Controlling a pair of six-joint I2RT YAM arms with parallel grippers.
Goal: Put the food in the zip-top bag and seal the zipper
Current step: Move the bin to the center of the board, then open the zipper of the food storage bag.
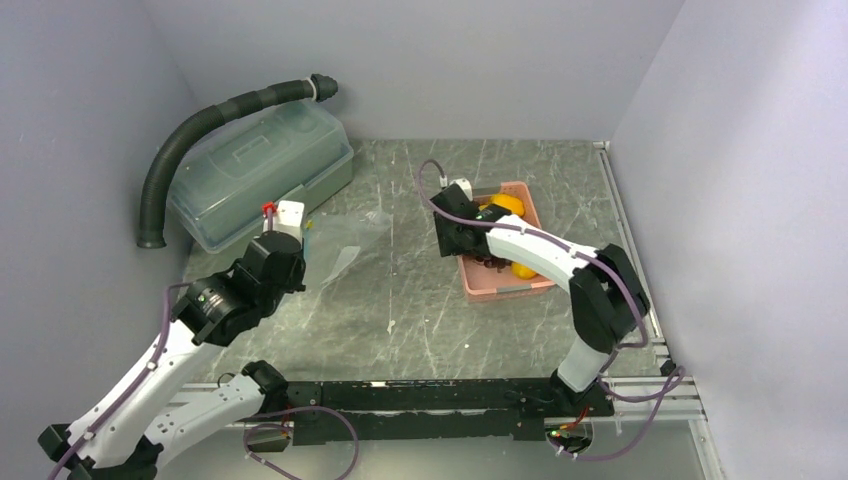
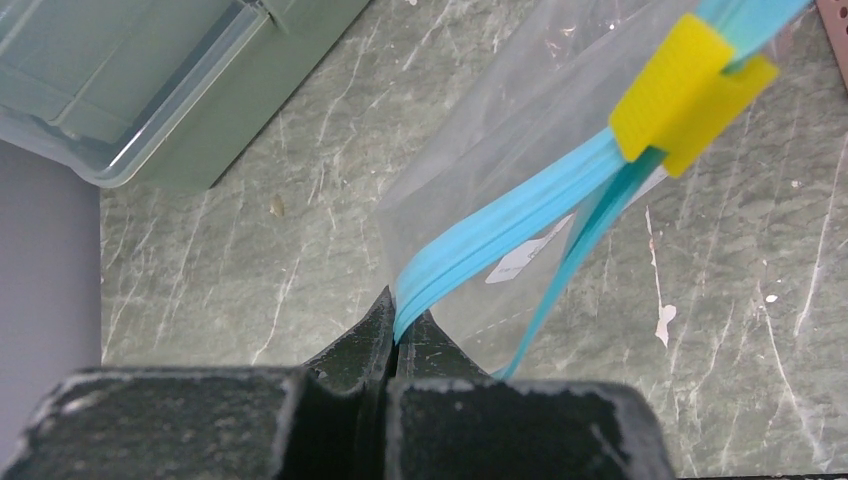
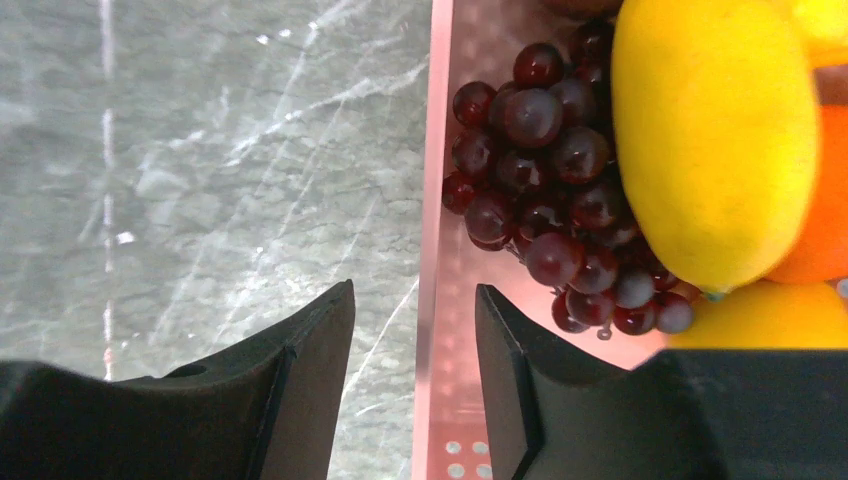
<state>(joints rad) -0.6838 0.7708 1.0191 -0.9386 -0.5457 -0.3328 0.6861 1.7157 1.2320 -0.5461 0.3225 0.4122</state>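
The clear zip-top bag [image 1: 345, 238] hangs floppy above the table left of centre. My left gripper [image 1: 298, 236] is shut on the end of its teal-blue zipper [image 2: 500, 225], pinched at the fingertips [image 2: 398, 322]. A yellow slider [image 2: 690, 92] sits further along the strip, and the two strips stand apart below it. The food lies in the pink basket [image 1: 500, 288]: a dark purple grape bunch [image 3: 550, 180], a yellow oval fruit [image 3: 712, 130], an orange one [image 3: 815, 215] and another yellow one [image 3: 770, 318]. My right gripper [image 3: 415, 300] is open and empty, its jaws either side of the basket's left wall [image 3: 436, 200].
A large translucent grey-green lidded box [image 1: 260, 170] stands at the back left, also in the left wrist view [image 2: 150, 80]. A black corrugated hose [image 1: 200, 130] arches over it. Grey walls close in the table on three sides.
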